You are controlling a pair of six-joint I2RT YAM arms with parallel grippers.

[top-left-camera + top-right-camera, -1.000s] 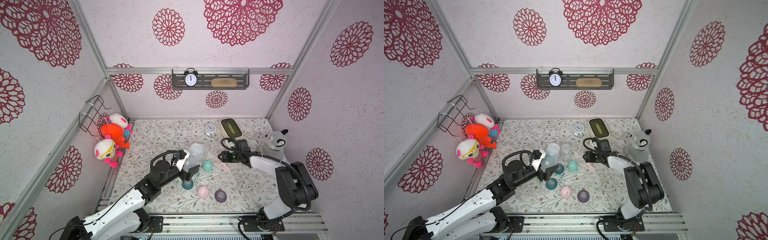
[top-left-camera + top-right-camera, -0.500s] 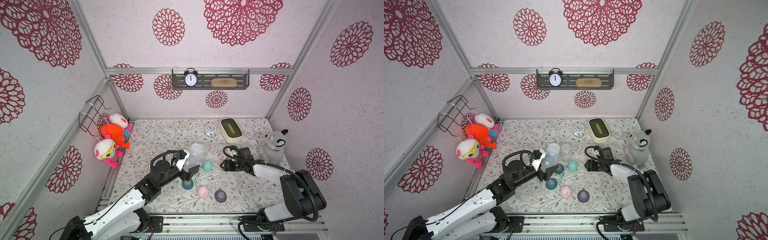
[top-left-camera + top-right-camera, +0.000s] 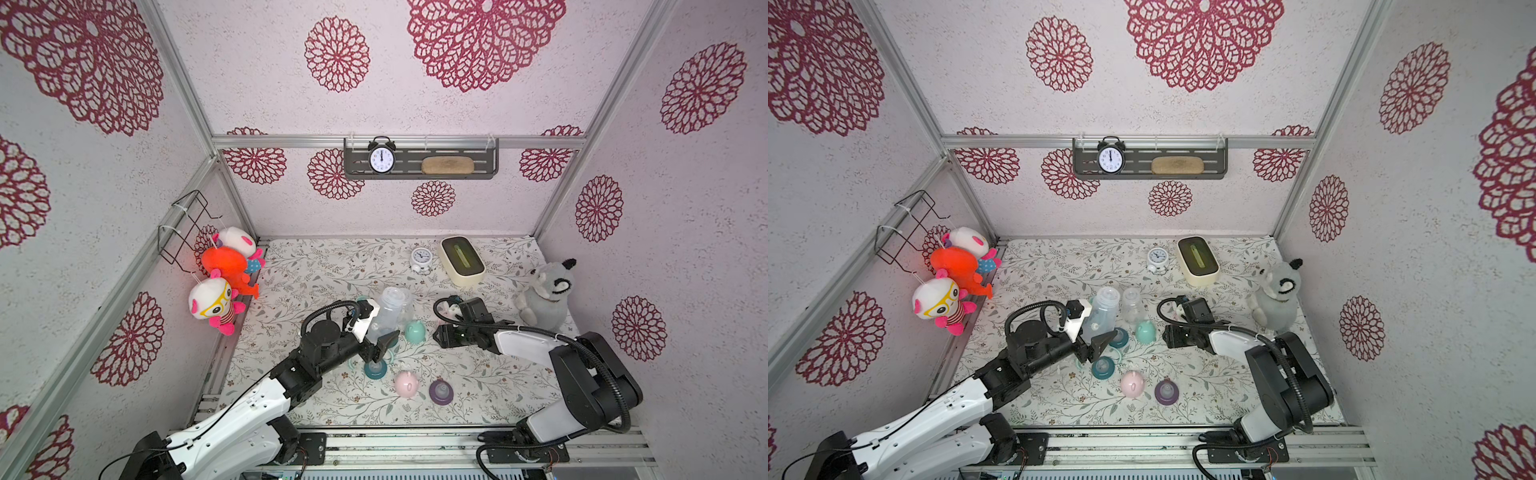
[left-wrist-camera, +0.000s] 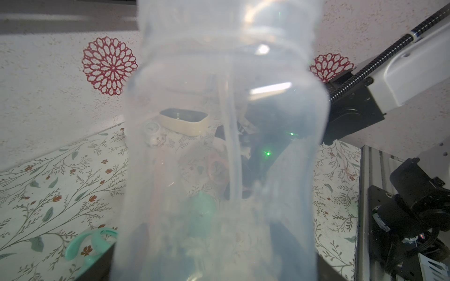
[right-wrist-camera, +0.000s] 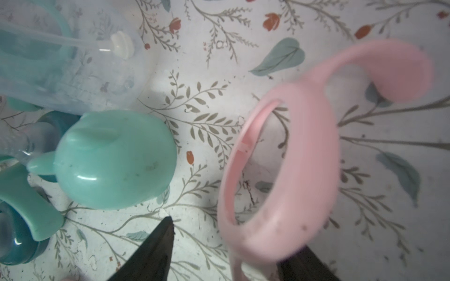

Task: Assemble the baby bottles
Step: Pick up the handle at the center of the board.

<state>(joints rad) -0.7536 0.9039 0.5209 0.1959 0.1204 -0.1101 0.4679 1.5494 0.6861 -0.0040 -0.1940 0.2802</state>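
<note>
The flowered surface point(image 3: 498, 382) carries every loose part. A grey plush animal point(image 3: 544, 295) sits well beyond the right fingers point(image 5: 155, 248), toward the side wall, and a cream box point(image 3: 462, 259) lies well behind them, near the back wall.

The left fingers point(image 3: 386, 340) are clamped on a clear bottle point(image 3: 388, 307), low on its body, and hold it upright with its open neck on top. In the left wrist view the bottle fills the space between them. A second clear bottle point(image 3: 1131, 302) stands upright just behind the held one, on the far side of the left fingers.

The right fingers stand apart, low over the surface, with a pink two-handled ring point(image 5: 292, 170) between them. The ring is tilted and blurred, lying against one finger and clear of the other, and I cannot tell whether it rests on the surface or hangs from that finger.

A mint handle ring point(image 4: 90, 243) lies on the surface just beside the left fingers. A mint eared cap point(image 3: 414, 331) stands between the two pairs of fingers, touching neither. A pink eared cap point(image 3: 406, 383) lies on the robot's side of the left fingers, near them, with a purple collar point(image 3: 441, 390) and its nipple just beside it.

A teal collar point(image 3: 375, 369) lies close under the left fingers, and another teal collar point(image 3: 1119, 336) is half hidden behind them
</note>
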